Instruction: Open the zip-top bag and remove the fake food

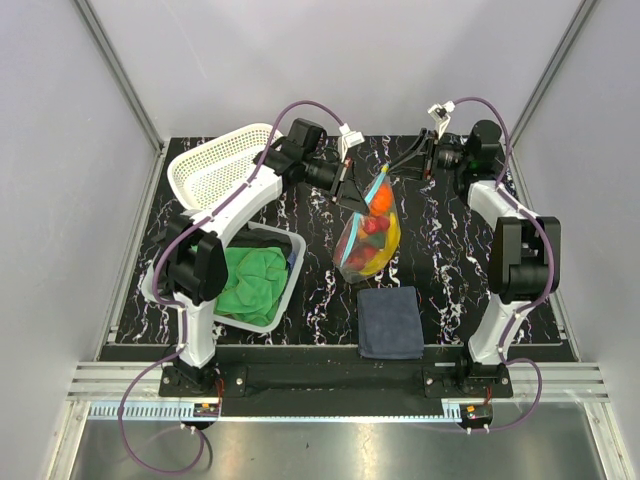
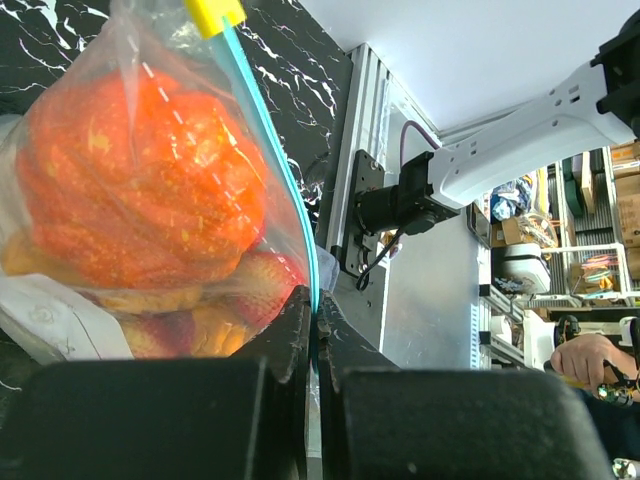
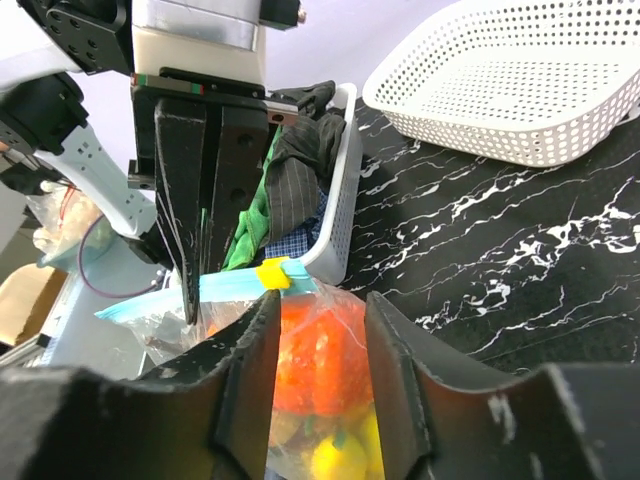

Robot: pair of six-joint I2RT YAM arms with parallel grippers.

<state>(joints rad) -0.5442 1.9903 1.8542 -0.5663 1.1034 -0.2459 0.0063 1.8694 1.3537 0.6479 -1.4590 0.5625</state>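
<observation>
The clear zip-top bag (image 1: pixel 367 238) hangs above the black marbled table, stuffed with fake food: a round orange-red fruit (image 2: pixel 140 180), red berries (image 1: pixel 372 227) and yellow pieces (image 3: pixel 335 455). My left gripper (image 1: pixel 352 192) is shut on the bag's teal zip strip (image 2: pixel 300 215), which runs between its fingertips in the left wrist view (image 2: pixel 315 305). A yellow slider (image 3: pixel 272 273) sits on the strip's end. My right gripper (image 1: pixel 398 168) is open, and its jaws stand on either side of the bag's top just below the slider in the right wrist view (image 3: pixel 318 305), closing on it.
A white perforated basket (image 1: pixel 215 165) stands at the back left. A grey bin (image 1: pixel 290 262) holding a green cloth (image 1: pixel 250 278) is at the left. A dark blue folded cloth (image 1: pixel 390 320) lies near the front edge, below the bag.
</observation>
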